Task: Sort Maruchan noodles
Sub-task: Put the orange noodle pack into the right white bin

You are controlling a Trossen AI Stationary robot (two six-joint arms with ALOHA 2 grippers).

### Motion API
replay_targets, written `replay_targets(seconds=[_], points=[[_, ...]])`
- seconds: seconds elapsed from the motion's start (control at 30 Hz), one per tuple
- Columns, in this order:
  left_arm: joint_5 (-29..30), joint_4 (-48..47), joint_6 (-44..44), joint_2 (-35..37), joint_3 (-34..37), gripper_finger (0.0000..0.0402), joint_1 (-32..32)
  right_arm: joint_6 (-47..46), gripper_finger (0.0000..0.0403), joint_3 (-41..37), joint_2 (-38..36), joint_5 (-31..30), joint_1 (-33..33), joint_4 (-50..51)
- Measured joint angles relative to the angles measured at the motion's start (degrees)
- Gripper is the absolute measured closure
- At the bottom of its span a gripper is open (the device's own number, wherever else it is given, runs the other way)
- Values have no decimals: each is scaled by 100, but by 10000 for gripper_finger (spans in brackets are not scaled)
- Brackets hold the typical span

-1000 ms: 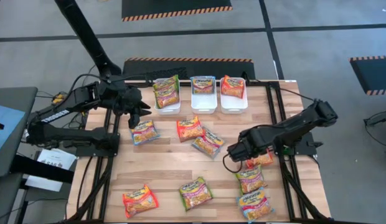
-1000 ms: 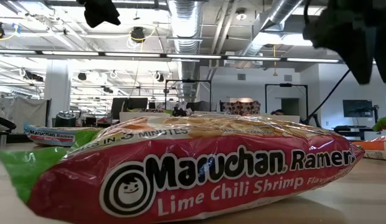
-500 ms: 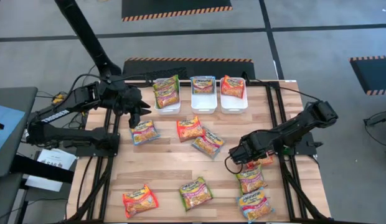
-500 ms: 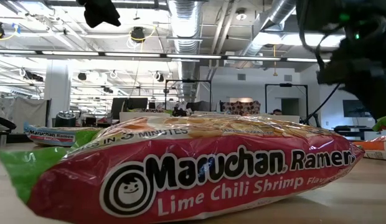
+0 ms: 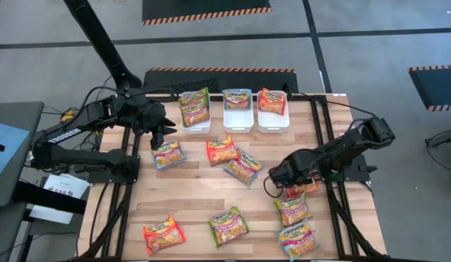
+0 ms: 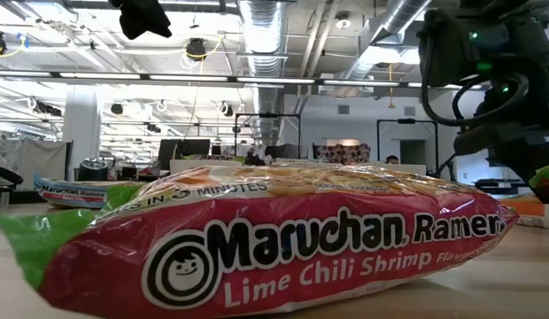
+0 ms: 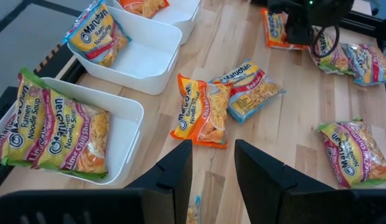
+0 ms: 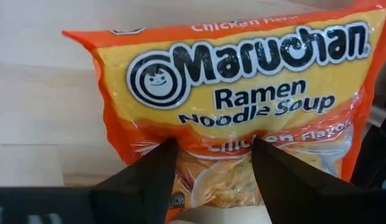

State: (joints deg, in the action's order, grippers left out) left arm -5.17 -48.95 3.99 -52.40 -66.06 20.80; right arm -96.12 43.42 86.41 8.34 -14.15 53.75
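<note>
Maruchan packets lie flat and scattered on the wooden table (image 5: 196, 196). My right gripper (image 8: 213, 146) is open, low over an orange chicken-flavor packet (image 8: 243, 81) near the table's right edge (image 5: 305, 188). Its fingers straddle the packet's picture end. My left gripper (image 7: 211, 165) is open and hangs above a blue-edged packet (image 5: 169, 154) by the left bin. Three white bins stand at the far edge: the left one (image 5: 204, 125) holds green packets, the middle one (image 5: 238, 122) a blue packet, the right one (image 5: 272, 124) an orange packet. My right gripper comes from above with its fingers (image 8: 152, 177) spread over the orange packet's picture end (image 8: 211, 168). The packet lies flat on the table. I cannot tell whether the fingers touch it.
An orange packet (image 5: 221, 150) and a blue-and-red one (image 5: 244, 166) lie mid-table. Green (image 5: 292, 209) and blue (image 5: 297, 236) packets lie nearer than my right gripper. A green Lime Chili Shrimp packet (image 6: 274, 239) and a red one (image 5: 164, 234) lie at the near edge.
My right gripper has come down toward the orange packet; in the low view the arm drops further into the picture. The left arm and all packets have kept still.
</note>
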Motion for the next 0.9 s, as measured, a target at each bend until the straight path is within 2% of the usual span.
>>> replay_targets(seconds=[0.13, 0.43, 0.63, 0.9], points=[[2, 0, -124, 0, 0, 297, 0, 2, 229, -4, 6, 26, 133, -8], [2, 0, -136, 0, 0, 297, 0, 73, 386, 39, -1, 151, 224, -47], [2, 0, -136, 0, 0, 297, 0, -43, 391, 323, 24, -70, 115, 195], [2, 0, -138, 0, 0, 297, 0, -625, 398, 1188, 27, -1148, -156, 693]])
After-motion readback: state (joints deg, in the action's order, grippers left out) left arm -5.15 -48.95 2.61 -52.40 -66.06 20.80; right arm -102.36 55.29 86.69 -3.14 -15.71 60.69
